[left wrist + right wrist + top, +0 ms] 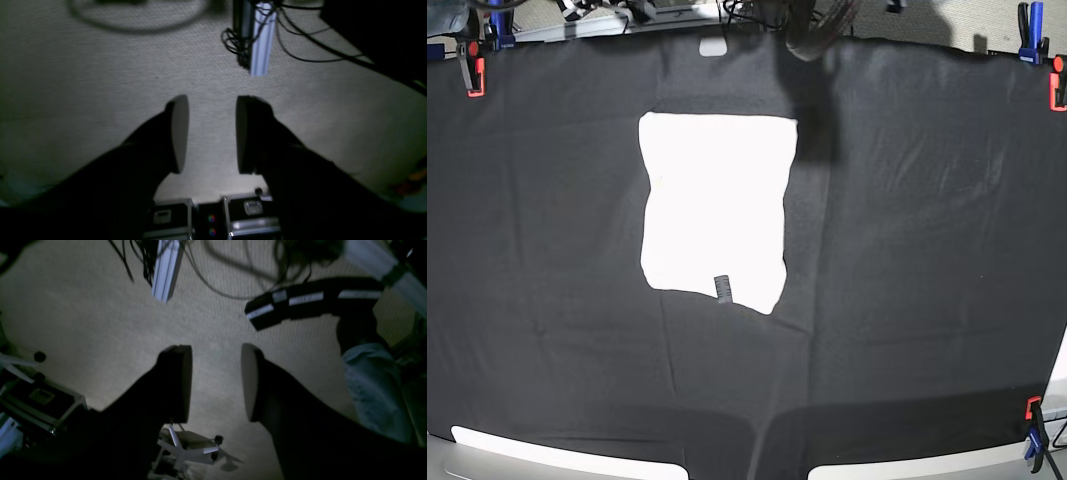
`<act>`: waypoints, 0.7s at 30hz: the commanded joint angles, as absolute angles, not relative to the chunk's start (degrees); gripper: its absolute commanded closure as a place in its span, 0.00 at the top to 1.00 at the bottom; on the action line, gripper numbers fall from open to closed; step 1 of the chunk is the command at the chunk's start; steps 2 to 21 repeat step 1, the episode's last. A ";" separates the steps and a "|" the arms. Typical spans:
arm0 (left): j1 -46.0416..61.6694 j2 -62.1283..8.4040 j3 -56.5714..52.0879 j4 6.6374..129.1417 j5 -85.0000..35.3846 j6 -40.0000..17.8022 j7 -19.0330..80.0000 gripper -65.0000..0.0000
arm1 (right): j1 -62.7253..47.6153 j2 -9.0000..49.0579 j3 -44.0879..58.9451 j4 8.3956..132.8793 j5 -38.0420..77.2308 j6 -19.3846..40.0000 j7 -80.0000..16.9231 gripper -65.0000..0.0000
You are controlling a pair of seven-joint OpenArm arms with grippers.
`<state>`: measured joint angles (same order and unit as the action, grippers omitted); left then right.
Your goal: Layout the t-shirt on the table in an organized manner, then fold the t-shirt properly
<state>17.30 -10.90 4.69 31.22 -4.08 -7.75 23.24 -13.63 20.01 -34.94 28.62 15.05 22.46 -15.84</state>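
- Near edge of the tabletop: bare wrinkled black cloth; neither arm shows in the base view.
- T-shirt lies left of the tabletop's centre, a compact white rectangle, plain side up, dark tag at its near hem. I judge the fold done or nearly so.
- Left fingers part-open, holding nothing, aimed at carpet floor.
- Right fingers likewise parted and empty over carpet.
- Risk: the near hem looks uneven; a re-grab could drag a layer and undo the fold.
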 commanded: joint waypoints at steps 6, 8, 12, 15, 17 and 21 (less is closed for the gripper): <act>17.85 -10.94 4.58 31.48 -3.95 -7.84 24.99 0.33 | -14.11 20.62 -34.89 28.75 15.38 22.92 -17.10 0.37; 17.85 -10.94 4.58 31.48 -3.95 -7.84 24.99 0.33 | -14.11 20.62 -34.89 28.75 15.38 22.92 -17.10 0.37; 17.85 -10.94 4.58 31.48 -3.95 -7.84 24.99 0.33 | -14.11 20.62 -34.89 28.75 15.38 22.92 -17.10 0.37; 17.85 -10.94 4.58 31.48 -3.95 -7.84 24.99 0.33 | -14.11 20.62 -34.89 28.75 15.38 22.92 -17.10 0.37; 17.85 -10.94 4.58 31.48 -3.95 -7.84 24.99 0.33 | -14.11 20.62 -34.89 28.75 15.38 22.92 -17.10 0.37; 17.85 -10.94 4.58 31.48 -3.95 -7.84 24.99 0.33 | -14.11 20.62 -34.89 28.75 15.38 22.92 -17.10 0.37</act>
